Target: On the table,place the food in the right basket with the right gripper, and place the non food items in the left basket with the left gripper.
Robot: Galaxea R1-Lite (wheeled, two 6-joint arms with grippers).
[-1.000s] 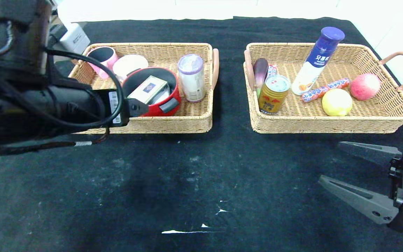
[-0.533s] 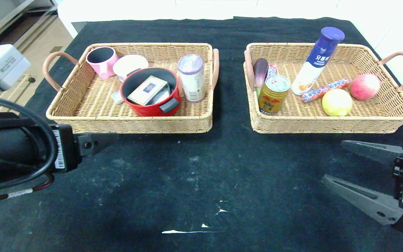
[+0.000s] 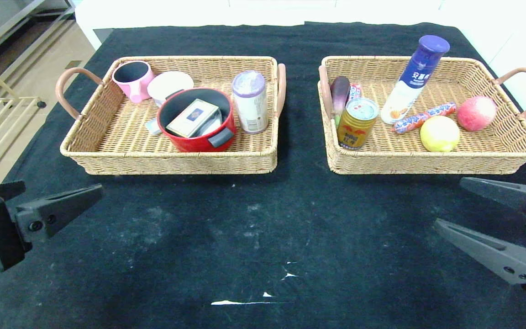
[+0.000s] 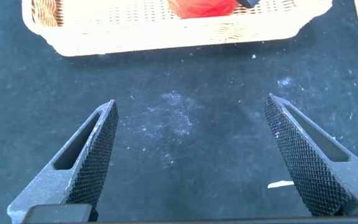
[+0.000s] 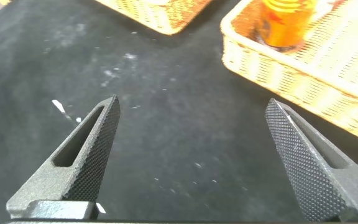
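Left hand (image 3: 39, 201) released, hovering over the counter (image 3: 244, 228) short of the left basket (image 3: 171, 160); right hand (image 3: 486, 210) likewise released, before the right basket (image 3: 427, 162).

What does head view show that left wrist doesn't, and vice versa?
Head but not left wrist: the right basket's gold can, lemon and bottle; the card box inside the red pot; the open right hand.
Left wrist only: the meshed inner faces of the left hand's fingers, spread wide.
Both: the left basket's front wall, the red pot, the scuffed black table.
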